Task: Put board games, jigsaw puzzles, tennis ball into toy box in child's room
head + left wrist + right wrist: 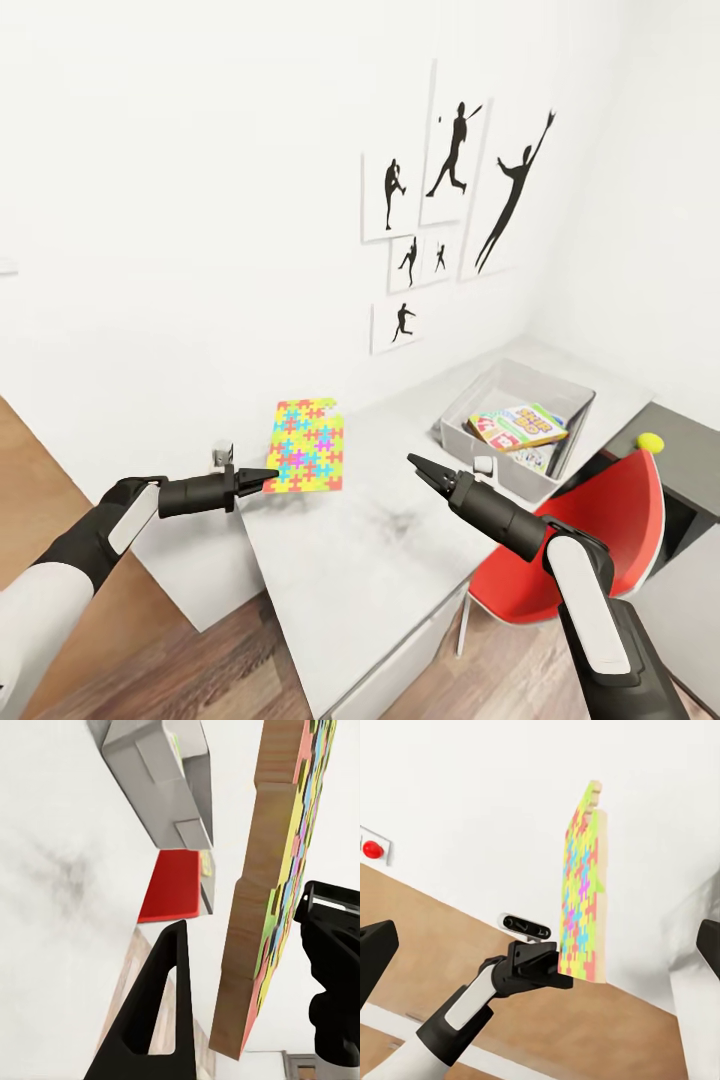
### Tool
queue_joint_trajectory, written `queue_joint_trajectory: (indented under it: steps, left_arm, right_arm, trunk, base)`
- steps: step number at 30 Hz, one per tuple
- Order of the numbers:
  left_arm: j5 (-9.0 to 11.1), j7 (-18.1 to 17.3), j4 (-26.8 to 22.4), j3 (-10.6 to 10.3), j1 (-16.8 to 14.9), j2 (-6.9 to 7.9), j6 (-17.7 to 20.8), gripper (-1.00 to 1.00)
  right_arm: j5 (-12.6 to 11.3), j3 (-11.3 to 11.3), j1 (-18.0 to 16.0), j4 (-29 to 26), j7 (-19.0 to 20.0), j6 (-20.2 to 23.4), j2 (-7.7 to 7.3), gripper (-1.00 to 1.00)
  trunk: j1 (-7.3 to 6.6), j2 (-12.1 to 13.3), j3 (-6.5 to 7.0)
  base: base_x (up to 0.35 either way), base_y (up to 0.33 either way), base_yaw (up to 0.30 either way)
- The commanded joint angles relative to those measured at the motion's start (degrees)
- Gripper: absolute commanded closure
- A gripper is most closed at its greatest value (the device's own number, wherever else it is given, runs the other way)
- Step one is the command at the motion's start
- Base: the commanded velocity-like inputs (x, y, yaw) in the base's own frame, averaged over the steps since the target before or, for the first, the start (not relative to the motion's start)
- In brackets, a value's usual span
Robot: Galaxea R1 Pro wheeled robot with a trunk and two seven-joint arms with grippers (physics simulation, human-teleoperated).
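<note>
The left gripper (268, 478) has its jaws closed on the lower edge of the jigsaw puzzle (306, 446), lifted above the table (380, 530), about 10 o'clock from the right gripper (417, 464). This gripper holds nothing; it is wide open. The puzzle looks thin, stiff and light, so an edge grip should be enough. The toy box (470, 425), at 2 o'clock, already contains board games (518, 424).

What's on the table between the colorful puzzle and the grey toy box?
Nothing. In the head view, only bare table lies between the jigsaw puzzle, gripped at its corner by the left gripper, and the toy box.
</note>
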Motion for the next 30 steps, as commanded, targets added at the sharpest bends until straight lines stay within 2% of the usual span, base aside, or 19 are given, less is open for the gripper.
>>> queue_joint_trajectory:
  steps: [1, 14, 30]
  left_arm:
    - [0.24, -0.07, 0.02, -0.23, -0.07, 0.07, 0.24, 1.00]
    - [0.19, -0.07, 0.02, -0.28, -0.07, 0.12, 0.24, 1.00]
    - [0.20, -0.07, 0.06, -0.32, 0.06, 0.18, 0.24, 1.00]
  right_arm:
    - [0.04, -0.08, -0.06, -0.01, 0.15, 0.33, 0.02, -1.00]
    - [0.10, -0.16, -0.06, -0.01, 0.38, 0.42, -0.05, -1.00]
    - [0.10, -0.19, 1.83, -0.01, 0.19, 0.42, -0.05, -1.00]
  trunk:
    - [0.04, -0.11, -0.02]
    - [0.04, -0.11, 1.16]
    - [0.04, -0.11, 2.61]
  base:
    - [0.000, 0.000, 0.000]
    - [0.000, 0.000, 0.000]
    - [0.000, 0.000, 0.000]
